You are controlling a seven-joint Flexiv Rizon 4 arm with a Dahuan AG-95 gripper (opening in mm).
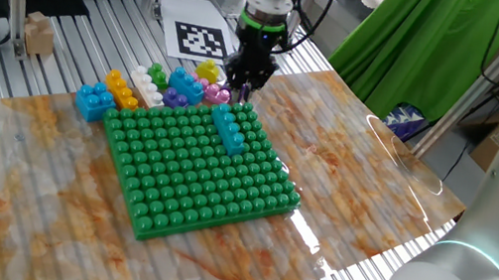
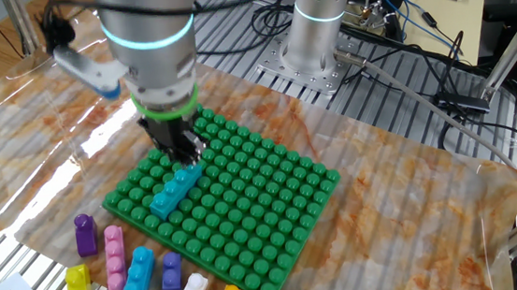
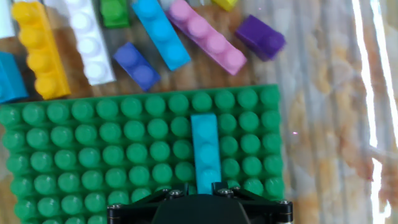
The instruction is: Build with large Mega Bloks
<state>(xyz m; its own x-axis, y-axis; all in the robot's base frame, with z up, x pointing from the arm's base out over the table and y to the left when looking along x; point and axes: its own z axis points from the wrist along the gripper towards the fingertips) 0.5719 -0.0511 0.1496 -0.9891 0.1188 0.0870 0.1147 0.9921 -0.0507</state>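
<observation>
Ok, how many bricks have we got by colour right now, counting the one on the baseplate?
teal brick, on the green baseplate: 1
blue bricks: 2
yellow bricks: 2
purple bricks: 2
white brick: 1
green brick: 1
pink brick: 1
Total: 10

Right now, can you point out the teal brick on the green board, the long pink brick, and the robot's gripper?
teal brick (image 3: 205, 149), hand view, its studded top.
long pink brick (image 3: 208, 36), hand view, a middle stud.
gripper (image 2: 184, 151), the other fixed view, between its fingertips above the brick's end.
</observation>
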